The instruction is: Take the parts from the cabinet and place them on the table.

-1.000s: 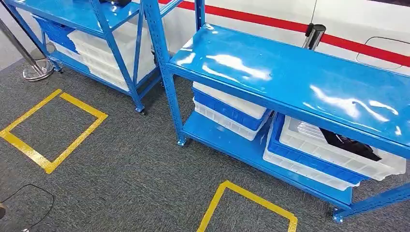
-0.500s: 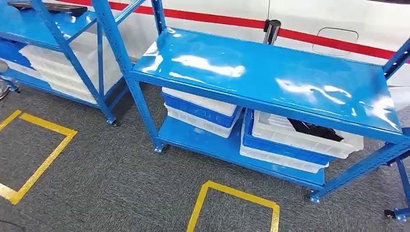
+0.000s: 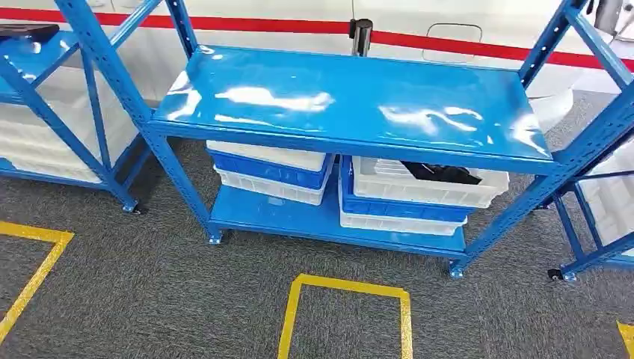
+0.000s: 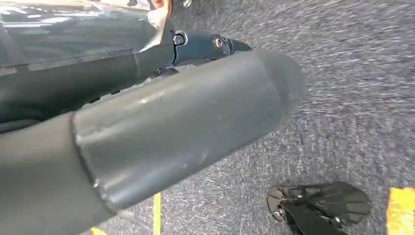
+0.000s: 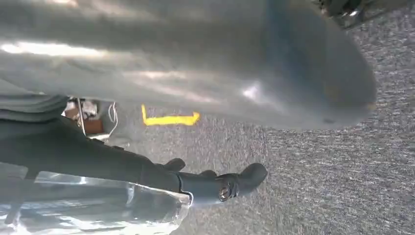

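The camera has swung right, bringing the blue steel two-tier shelving cabinet square ahead. Nearest, before it, lies the yellow taped floor square. Left hand and right hand hang by the carpet; both are open. The black parts lie lengthwise along the white plastic bin under its top shelf, right side. Advice: stop square-on, then reach low.
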`<state>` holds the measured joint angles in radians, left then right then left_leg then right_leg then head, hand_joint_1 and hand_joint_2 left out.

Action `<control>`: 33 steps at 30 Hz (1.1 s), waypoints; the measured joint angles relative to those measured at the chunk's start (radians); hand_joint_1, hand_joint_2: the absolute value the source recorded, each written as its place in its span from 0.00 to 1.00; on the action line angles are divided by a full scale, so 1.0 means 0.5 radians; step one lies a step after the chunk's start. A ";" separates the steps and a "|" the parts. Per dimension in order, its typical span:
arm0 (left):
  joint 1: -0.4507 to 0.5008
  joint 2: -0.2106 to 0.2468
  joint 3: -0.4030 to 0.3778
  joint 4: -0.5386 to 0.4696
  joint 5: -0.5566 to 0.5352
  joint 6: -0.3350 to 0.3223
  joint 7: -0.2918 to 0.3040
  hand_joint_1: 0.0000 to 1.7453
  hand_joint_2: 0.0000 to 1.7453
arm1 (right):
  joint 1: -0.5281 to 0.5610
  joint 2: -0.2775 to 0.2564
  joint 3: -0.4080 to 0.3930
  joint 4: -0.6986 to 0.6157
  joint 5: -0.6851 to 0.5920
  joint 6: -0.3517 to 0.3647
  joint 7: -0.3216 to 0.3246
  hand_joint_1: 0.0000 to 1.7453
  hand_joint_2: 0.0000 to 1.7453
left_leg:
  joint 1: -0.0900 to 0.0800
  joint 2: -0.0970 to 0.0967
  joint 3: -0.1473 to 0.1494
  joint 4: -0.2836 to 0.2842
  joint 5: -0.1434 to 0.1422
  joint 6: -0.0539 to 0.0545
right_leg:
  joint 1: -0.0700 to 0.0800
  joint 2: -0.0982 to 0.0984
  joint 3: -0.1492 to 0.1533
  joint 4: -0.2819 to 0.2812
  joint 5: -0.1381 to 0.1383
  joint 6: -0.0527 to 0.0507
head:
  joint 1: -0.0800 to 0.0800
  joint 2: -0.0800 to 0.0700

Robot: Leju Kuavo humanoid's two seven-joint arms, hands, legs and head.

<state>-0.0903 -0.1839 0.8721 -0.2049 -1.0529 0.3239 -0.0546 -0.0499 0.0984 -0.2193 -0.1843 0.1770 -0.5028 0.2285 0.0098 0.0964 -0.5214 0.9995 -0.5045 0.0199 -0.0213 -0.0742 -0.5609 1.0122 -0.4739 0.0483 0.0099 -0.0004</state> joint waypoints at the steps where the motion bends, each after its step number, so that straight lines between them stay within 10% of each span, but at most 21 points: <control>1: -0.001 0.000 0.000 0.000 0.000 0.001 0.000 0.00 0.00 | 0.003 0.000 0.000 0.000 0.000 -0.002 0.000 0.00 0.00 | -0.001 0.016 0.012 -0.003 -0.001 -0.010 | -0.002 0.024 -0.008 0.003 -0.002 -0.018 | -0.021 0.000; 3: -0.014 -0.003 0.001 0.000 0.000 0.001 0.000 0.00 0.00 | 0.011 -0.003 -0.002 0.000 -0.001 -0.011 0.000 0.00 0.00 | 0.015 0.054 0.034 -0.008 -0.007 -0.031 | 0.009 0.063 -0.026 0.001 -0.007 -0.038 | -0.016 0.000; 4: -0.016 -0.005 0.001 0.000 0.000 0.001 -0.001 0.00 0.00 | 0.010 -0.005 -0.002 0.000 -0.005 -0.028 -0.001 0.00 0.00 | 0.034 0.022 0.033 0.006 -0.025 -0.056 | -0.031 0.086 0.006 -0.008 0.005 -0.059 | -0.020 0.000; 6: -0.015 -0.005 0.001 0.000 0.000 0.003 -0.004 0.00 0.00 | 0.008 -0.004 -0.005 0.000 -0.001 -0.065 -0.005 0.00 0.00 | 0.038 -0.148 -0.045 0.196 -0.165 -0.059 | -0.018 0.119 0.005 -0.007 0.009 -0.091 | -0.033 0.000; 9: -0.001 -0.006 0.000 0.001 -0.001 0.003 -0.004 0.00 0.00 | 0.009 -0.001 -0.005 0.000 0.017 -0.072 -0.005 0.00 0.00 | 0.038 -0.191 -0.261 0.632 -0.339 -0.057 | 0.002 0.194 0.003 -0.006 0.010 -0.100 | -0.030 0.000; 12: 0.001 -0.006 0.001 0.001 0.000 0.003 -0.003 0.00 0.00 | 0.010 -0.003 -0.006 0.000 0.018 -0.073 -0.005 0.00 0.00 | 0.038 -0.205 -0.186 0.403 -0.128 -0.035 | 0.006 0.283 0.013 -0.004 0.009 -0.100 | -0.030 0.000; 14: 0.002 -0.005 0.001 0.001 0.000 0.003 -0.004 0.00 0.00 | 0.010 0.000 -0.006 0.000 0.018 -0.073 -0.005 0.00 0.00 | 0.039 -0.356 -0.045 0.067 0.020 -0.008 | 0.001 0.334 0.014 -0.004 0.011 -0.097 | -0.030 0.000; 15: 0.002 -0.003 0.001 0.001 0.000 0.004 -0.004 0.00 0.00 | 0.004 0.002 -0.006 0.000 0.018 -0.075 -0.005 0.00 0.00 | 0.038 -0.366 -0.033 0.033 0.009 -0.008 | 0.027 0.354 0.006 0.003 0.010 -0.088 | -0.027 0.000; 19: -0.003 -0.007 0.001 0.001 -0.002 0.004 -0.005 0.00 0.00 | 0.018 -0.001 -0.008 0.000 0.012 -0.076 -0.010 0.00 0.00 | 0.024 -0.294 -0.025 -0.009 0.041 0.032 | 0.023 0.395 -0.030 -0.005 0.023 -0.030 | -0.028 0.000; 20: -0.004 -0.010 0.001 0.001 -0.009 0.004 -0.006 0.00 0.00 | 0.019 -0.005 -0.008 0.000 0.014 -0.076 -0.010 0.00 0.00 | 0.017 -0.279 -0.014 -0.017 0.052 0.038 | 0.013 0.291 -0.049 0.044 -0.002 -0.035 | -0.027 0.000; 21: 0.001 -0.010 0.001 0.001 -0.014 0.003 -0.006 0.00 0.00 | 0.010 -0.005 -0.008 0.000 0.016 -0.076 -0.009 0.00 0.00 | 0.002 -0.284 -0.031 -0.014 0.021 -0.006 | 0.030 0.245 -0.037 0.057 -0.036 -0.056 | -0.008 0.000; 23: -0.001 -0.011 0.000 0.001 -0.029 0.000 -0.006 0.00 0.00 | 0.016 -0.005 -0.008 0.000 0.018 -0.076 -0.008 0.00 0.00 | -0.023 -0.265 -0.021 0.003 0.018 0.009 | 0.027 0.253 -0.026 -0.019 0.044 -0.024 | -0.018 0.000; 33: -0.025 -0.014 -0.002 0.001 -0.057 -0.003 0.007 0.00 0.00 | 0.014 -0.005 -0.008 0.000 0.052 -0.075 0.007 0.00 0.00 | -0.037 -0.258 -0.026 0.007 0.023 0.023 | 0.017 0.254 -0.028 -0.023 0.051 -0.035 | -0.022 0.000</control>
<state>-0.1026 -0.1911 0.8713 -0.2045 -1.0815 0.3223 -0.0511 -0.0429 0.0958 -0.2232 -0.1843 0.2030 -0.5402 0.2319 -0.0087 -0.0324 -0.5342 1.0029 -0.4930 0.0312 -0.0127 0.0527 -0.5747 1.0009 -0.4482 0.0309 -0.0011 -0.0004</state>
